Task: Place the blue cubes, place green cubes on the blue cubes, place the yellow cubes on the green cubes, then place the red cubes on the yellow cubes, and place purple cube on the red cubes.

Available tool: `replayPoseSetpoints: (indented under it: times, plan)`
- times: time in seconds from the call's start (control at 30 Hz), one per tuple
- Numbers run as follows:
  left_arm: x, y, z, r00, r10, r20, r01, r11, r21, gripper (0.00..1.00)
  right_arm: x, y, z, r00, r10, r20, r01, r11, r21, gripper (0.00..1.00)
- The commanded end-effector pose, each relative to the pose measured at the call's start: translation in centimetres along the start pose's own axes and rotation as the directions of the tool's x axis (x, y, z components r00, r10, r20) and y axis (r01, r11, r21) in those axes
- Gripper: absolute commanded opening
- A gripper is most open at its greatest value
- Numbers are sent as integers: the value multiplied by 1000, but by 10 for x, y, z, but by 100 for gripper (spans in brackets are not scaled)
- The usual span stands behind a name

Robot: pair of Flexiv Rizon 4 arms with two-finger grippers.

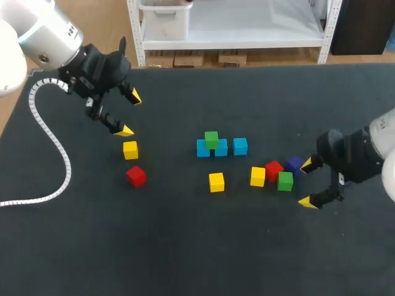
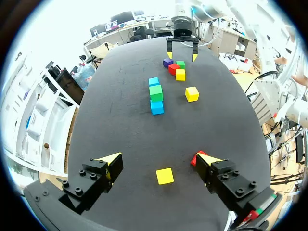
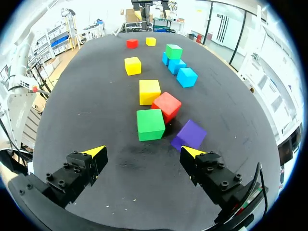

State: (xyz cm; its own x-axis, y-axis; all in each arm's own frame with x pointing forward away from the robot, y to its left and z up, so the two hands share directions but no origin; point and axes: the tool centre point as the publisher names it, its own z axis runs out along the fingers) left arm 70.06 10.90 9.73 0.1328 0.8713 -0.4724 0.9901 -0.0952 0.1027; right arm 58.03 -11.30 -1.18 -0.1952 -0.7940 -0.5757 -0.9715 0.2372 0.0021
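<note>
Three blue cubes (image 1: 240,146) stand in a row mid-table, with a green cube (image 1: 212,140) resting on the two left ones. A yellow cube (image 1: 216,182) sits alone in front of them. To the right, a yellow cube (image 1: 257,176), a red cube (image 1: 273,171), a green cube (image 1: 284,180) and the purple cube (image 1: 294,165) cluster together. My right gripper (image 1: 307,183) is open just right of this cluster; in its wrist view the green cube (image 3: 150,124) and purple cube (image 3: 189,134) lie just ahead of the right gripper (image 3: 143,152). My left gripper (image 1: 130,113) is open above a yellow cube (image 1: 130,150) and a red cube (image 1: 136,176).
The dark table mat (image 1: 185,246) stretches wide in front of the cubes. A white coiled cable (image 1: 49,135) hangs from my left arm over the table's left side.
</note>
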Motion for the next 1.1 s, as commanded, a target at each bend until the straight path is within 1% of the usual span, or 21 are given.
replayPoseSetpoints:
  times: [0.03, 0.27, 0.47, 0.63, 1.1]
  plan:
    - [1, 1, 0, 1000, 3, 1, -3, 1000, 2, 100, -1, -12, 15, 1000, -1, 16, 2, 999, -50, 100]
    - [1, 1, 0, 1000, 3, 1, -3, 1000, 2, 100, -13, -17, 21, 999, -23, 31, 25, 998, -65, 100]
    - [1, 1, 0, 1000, 3, 1, -3, 1000, 2, 100, -26, -16, 22, 998, -45, 45, 49, 996, -78, 100]
    - [1, 1, 0, 1000, 3, 1, -3, 1000, 2, 100, -34, -13, 22, 997, -65, 42, 68, 994, -89, 100]
    - [1, 1, 0, 1000, 3, 1, -3, 1000, 2, 100, -35, -4, 19, 998, -61, 22, 63, 995, -83, 100]
